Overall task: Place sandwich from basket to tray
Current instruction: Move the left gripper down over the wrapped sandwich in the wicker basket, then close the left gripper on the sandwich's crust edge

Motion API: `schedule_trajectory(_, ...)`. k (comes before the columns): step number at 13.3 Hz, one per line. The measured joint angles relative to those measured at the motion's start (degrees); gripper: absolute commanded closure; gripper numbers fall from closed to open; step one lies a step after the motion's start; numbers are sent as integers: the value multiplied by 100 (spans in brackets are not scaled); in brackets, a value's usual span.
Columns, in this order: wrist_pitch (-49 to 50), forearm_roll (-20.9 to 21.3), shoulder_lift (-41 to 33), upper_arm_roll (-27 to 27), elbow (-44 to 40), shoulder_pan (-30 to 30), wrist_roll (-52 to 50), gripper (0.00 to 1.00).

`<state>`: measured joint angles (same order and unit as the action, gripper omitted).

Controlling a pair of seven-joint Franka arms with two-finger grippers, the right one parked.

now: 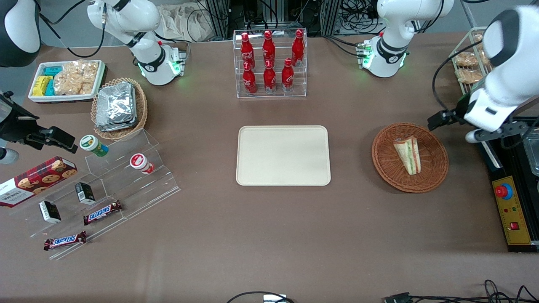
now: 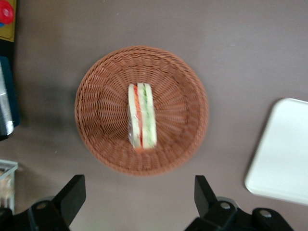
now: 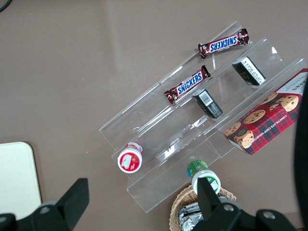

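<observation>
step: reach for sandwich [image 1: 407, 155]; not yet gripped
gripper [image 2: 139, 202]: fingers spread wide, empty, high above basket [image 1: 433, 176]
how: centre over the wedge, close across the bread faces, squeeze lightly; wrap probably slippery
sandwich: lies in basket, on edge, filling layers up; tilt hard to judge
basket: holds only the sandwich
tray [image 1: 283, 155]: empty, mid-table, well apart from basket toward the parked arm's end
rack [image 1: 270, 63]: six red bottles, upright

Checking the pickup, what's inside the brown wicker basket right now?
Only the sandwich, lying on the basket floor. The open claw hovers above, not touching. Whatever's beneath the sandwich is covered.
</observation>
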<state>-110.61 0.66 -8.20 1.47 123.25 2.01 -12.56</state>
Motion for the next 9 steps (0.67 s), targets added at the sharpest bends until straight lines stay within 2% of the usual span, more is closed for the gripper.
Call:
schedule_trajectory(4,-1662,26,195,85,1300,-2,15,0)
schedule_trajectory(9,-2948,26,1275,85,1586,-2,4,1)
